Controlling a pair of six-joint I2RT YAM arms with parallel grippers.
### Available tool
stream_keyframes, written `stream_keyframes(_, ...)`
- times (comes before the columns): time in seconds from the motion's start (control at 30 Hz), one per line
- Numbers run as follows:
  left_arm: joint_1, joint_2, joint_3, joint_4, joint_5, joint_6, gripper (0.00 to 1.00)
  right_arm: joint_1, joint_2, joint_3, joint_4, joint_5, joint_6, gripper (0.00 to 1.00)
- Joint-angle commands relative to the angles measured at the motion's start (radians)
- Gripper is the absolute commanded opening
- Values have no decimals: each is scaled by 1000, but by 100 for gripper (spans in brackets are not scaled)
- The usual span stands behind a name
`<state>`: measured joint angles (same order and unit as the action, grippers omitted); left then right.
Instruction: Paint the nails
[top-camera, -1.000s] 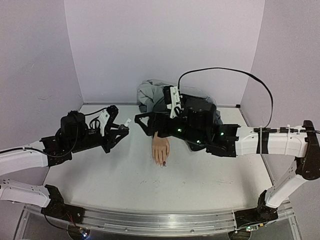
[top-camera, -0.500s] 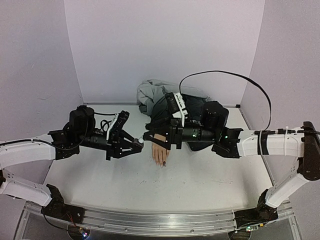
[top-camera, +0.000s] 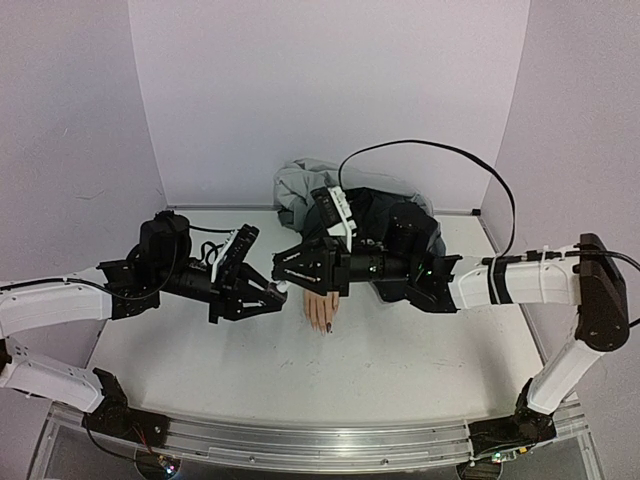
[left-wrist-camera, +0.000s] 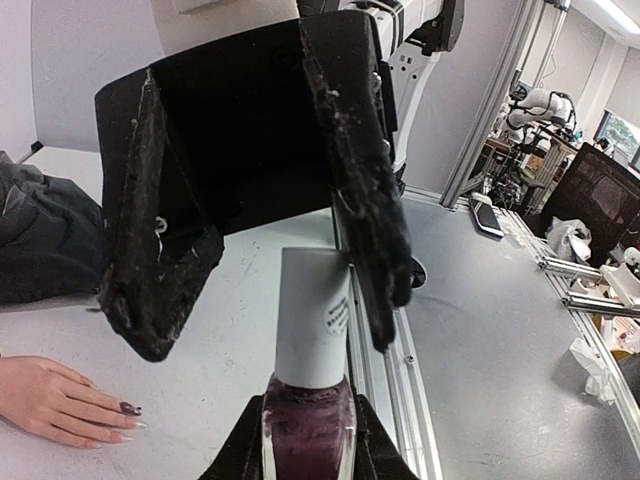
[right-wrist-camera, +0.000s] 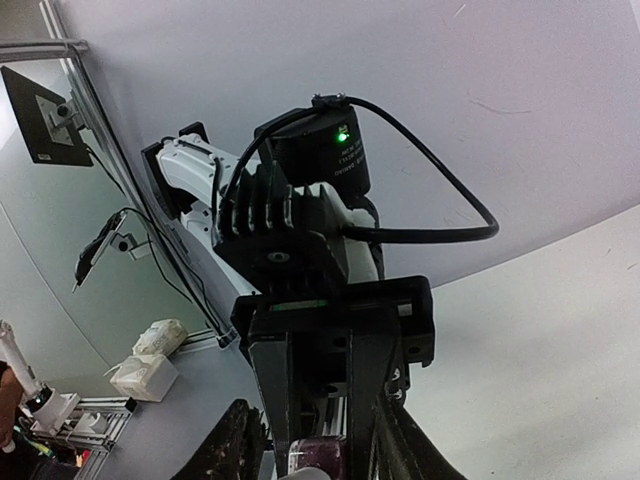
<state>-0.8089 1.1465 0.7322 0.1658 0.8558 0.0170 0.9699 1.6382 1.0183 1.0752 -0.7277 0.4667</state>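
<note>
– Peach mannequin hand (top-camera: 321, 293) lies flat on the table (top-camera: 400, 370), palm down. It's about mid-table, slightly toward the back edge.
– Axis?
– Long axis runs from back edge to near edge. The wrist end is at the back, toward the grey cloth (top-camera: 300, 185). Fingers point at the near edge.
– Nails?
– The nails (top-camera: 325, 326) are at the near-side fingertips and face up. In the left wrist view one shows dark polish and those beside it look skin-toned. The rest are too small to tell.
– Left gripper?
– The left gripper (top-camera: 276, 292) is clamped on the polish bottle (left-wrist-camera: 308, 430), dark purple glass. It's held off the table, just left of the mannequin hand.
– Bottle direction?
– The white cap (left-wrist-camera: 312, 310) points away from the left gripper, straight into the right one.
– Right gripper?
– The right gripper (top-camera: 284, 270) has its jaws part open, either side of the cap. One finger (left-wrist-camera: 355, 180) looks to touch the cap's side. The other finger (left-wrist-camera: 150, 240) stands clear of it, with a visible gap. No pinch on the cap.
</note>
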Motion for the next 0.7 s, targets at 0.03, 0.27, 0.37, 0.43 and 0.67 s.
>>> stream_keyframes(0.03,2,-13,55,55,23,-8,0,-2,34,49,153,-67,45,36)
stream_keyframes(0.27,2,-20,52,57,6,-8,0,1,65,55,188,-53,83,18)
stream_keyframes(0.37,2,-29,48,57,-34,-8,0,2,78,56,201,-33,105,1)
stream_keyframes(0.43,2,-47,39,57,-99,-8,0,9,90,57,203,-7,117,0)
stream_keyframes(0.67,2,-156,-22,60,-521,61,0,63,201,109,176,191,228,0)
